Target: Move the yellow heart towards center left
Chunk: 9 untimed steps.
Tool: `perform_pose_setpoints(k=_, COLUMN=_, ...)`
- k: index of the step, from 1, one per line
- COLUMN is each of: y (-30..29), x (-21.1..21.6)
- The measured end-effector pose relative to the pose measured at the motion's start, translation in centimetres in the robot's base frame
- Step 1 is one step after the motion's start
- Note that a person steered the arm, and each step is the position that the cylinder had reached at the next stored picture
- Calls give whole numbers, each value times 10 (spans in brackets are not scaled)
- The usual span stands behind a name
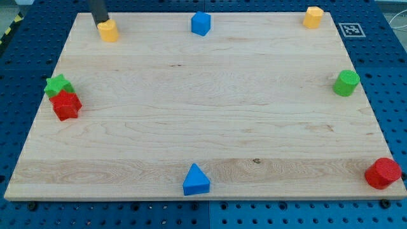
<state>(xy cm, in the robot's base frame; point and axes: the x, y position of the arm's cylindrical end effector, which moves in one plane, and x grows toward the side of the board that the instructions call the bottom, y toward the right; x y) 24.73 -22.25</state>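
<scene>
Wooden surface (203, 121) on a blue pegboard. My tip (101, 24) sits at the upper left of the frame, touching the top edge of the yellow heart (109, 30), which lies near the upper-left corner. There is no gripper on this rod, so no jaw state to record. Blue cube (201, 23) at top centre; second yellow block (313, 17) at upper right. Green star (58, 84) touches the red star (65, 105) at the left edge. Green cylinder (346, 83) at right; red cylinder (383, 173) at lower right; blue triangle (196, 180) at bottom centre.
</scene>
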Motion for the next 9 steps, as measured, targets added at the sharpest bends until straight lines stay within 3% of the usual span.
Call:
perform_pose_setpoints(k=6, y=37, x=82)
perform_pose_setpoints(k=9, y=63, x=79)
